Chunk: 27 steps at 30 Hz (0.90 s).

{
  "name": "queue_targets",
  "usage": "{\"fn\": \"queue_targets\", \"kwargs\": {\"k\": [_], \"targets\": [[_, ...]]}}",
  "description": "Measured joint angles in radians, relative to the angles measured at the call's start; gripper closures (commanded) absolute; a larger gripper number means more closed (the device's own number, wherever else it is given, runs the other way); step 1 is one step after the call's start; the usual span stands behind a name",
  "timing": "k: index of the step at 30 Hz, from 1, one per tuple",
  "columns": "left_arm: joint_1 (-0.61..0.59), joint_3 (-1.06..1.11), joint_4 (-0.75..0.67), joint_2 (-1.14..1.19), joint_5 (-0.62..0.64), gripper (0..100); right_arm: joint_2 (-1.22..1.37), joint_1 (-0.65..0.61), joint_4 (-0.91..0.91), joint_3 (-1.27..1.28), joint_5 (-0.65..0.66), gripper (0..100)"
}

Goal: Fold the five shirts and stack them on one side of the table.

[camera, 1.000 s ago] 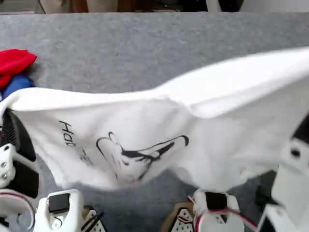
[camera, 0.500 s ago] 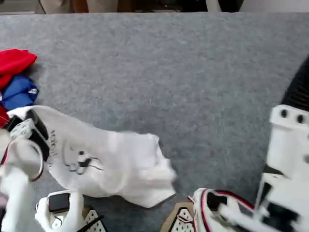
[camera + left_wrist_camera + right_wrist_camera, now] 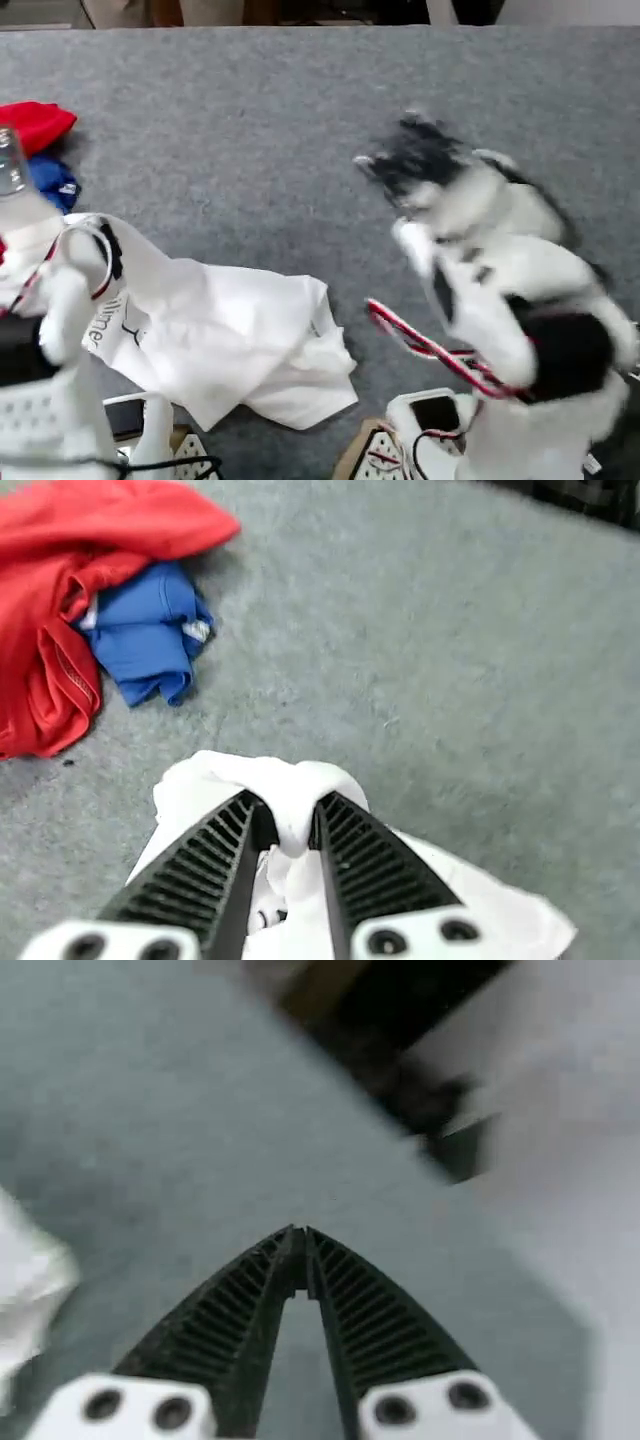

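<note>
In the high view you see the crumpled white printed shirt (image 3: 240, 350) on the grey felt table (image 3: 300, 110), at its near left. A red shirt (image 3: 35, 122) and a blue shirt (image 3: 52, 180) lie near it, at the left edge. In the left wrist view your left gripper (image 3: 288, 818) is clamped on a bunch of the white cloth. In the right wrist view your right gripper (image 3: 300, 1245) has its jaws together, tip against tip, above the grey surface.

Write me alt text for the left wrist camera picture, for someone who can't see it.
The left gripper is shut on a bunched fold of the white shirt, seen from just behind its black ribbed fingers. Beyond it on the grey table lie a crumpled red shirt and a blue shirt, touching each other.
</note>
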Motion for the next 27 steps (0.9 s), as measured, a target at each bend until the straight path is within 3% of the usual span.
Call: {"fn": "queue_targets", "kwargs": {"k": [11,16,27], "targets": [[-0.06,0.133,-0.115,0.002,-0.023,98,0.121,-0.572,0.017,0.417,-0.313,99.0],[-0.1,0.144,-0.115,0.002,-0.034,98,0.299,-0.649,-0.043,0.423,-0.338,94.0],[-0.1,0.144,-0.172,0.002,-0.034,98,0.594,-0.905,-0.083,0.414,-0.396,93.7]]}}
